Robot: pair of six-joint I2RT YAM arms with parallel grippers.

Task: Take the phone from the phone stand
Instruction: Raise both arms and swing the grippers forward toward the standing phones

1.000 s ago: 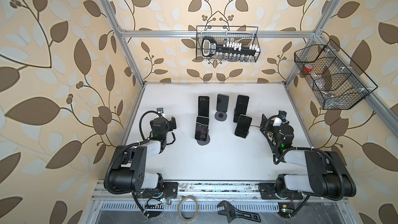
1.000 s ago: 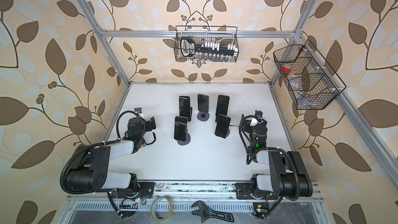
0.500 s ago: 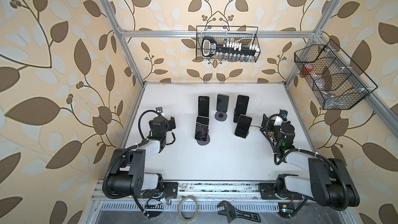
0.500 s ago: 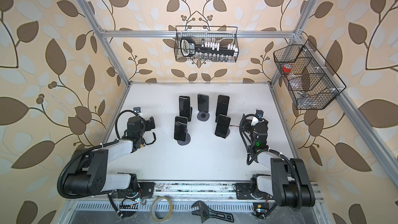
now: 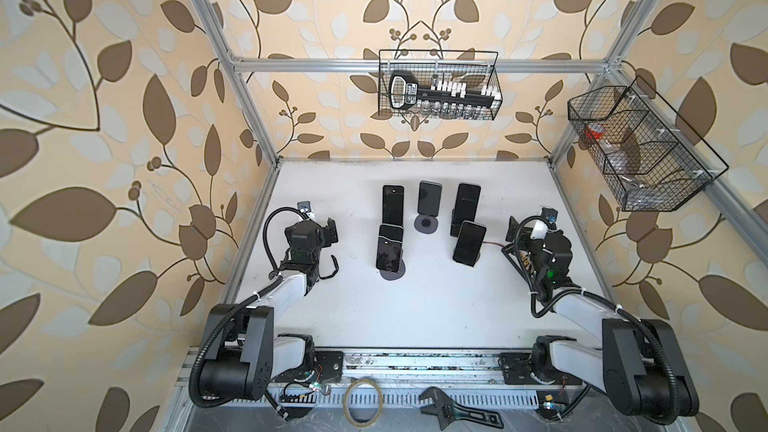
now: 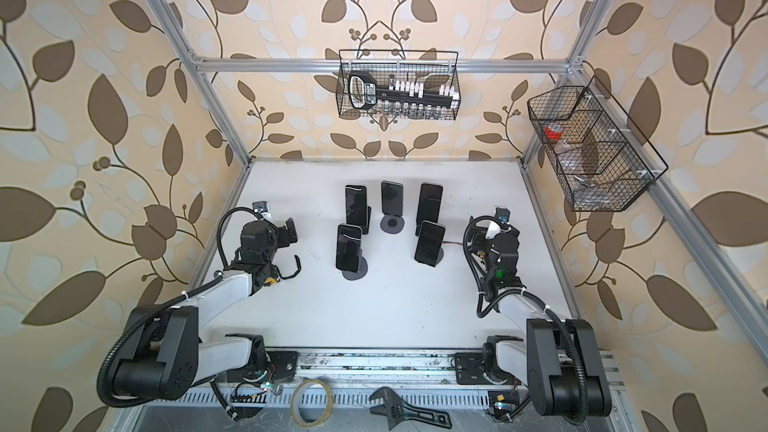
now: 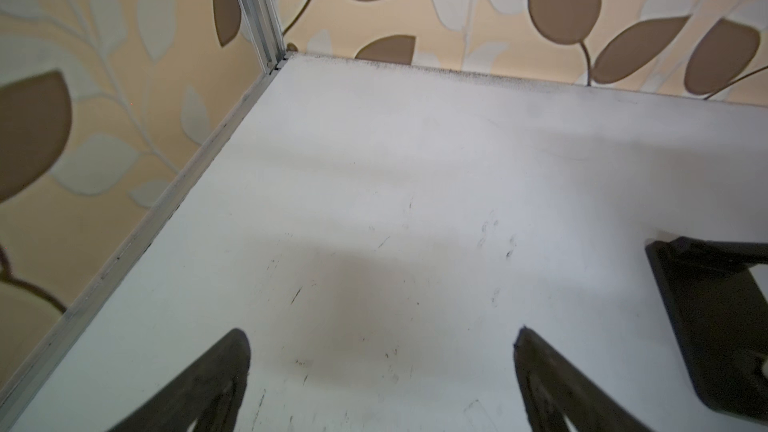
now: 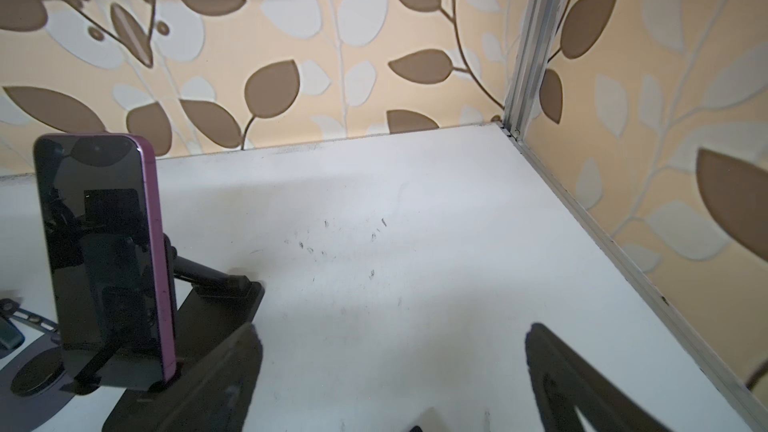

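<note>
Left wrist view: black stand (image 7: 706, 317) beside the left jaws runs off frame, its load unseen. Right wrist view: phone stand (image 8: 220, 305) base partly behind the right jaws. Wire basket (image 5: 685, 184) contents too small to tell.

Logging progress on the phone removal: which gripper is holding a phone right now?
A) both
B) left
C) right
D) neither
D: the left gripper and the right gripper both stand open and empty, and the purple-edged black phone sits untouched in its black stand.
</note>
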